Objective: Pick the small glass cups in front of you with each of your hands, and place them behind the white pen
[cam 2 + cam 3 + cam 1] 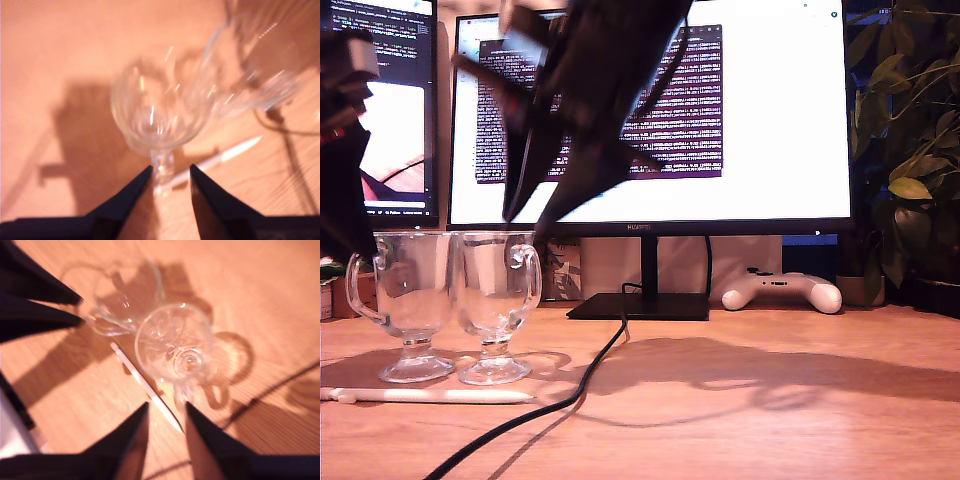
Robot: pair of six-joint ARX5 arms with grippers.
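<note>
Right up front, near the bench's point(800, 420) front edge, lies the white pen point(440, 396), a black cable point(570, 395) beside its tip. Just behind it stand two glass cups point(412, 300) point(498, 300), side by side. Above them hover my first pincer point(170, 172) and my second pincer point(166, 410), both released, grasping nothing. Beyond sits a monitor point(770, 110).

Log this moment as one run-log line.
cups: two glass cups upright, side by side, behind white pen | first gripper: open, empty | second gripper: open, empty
</note>
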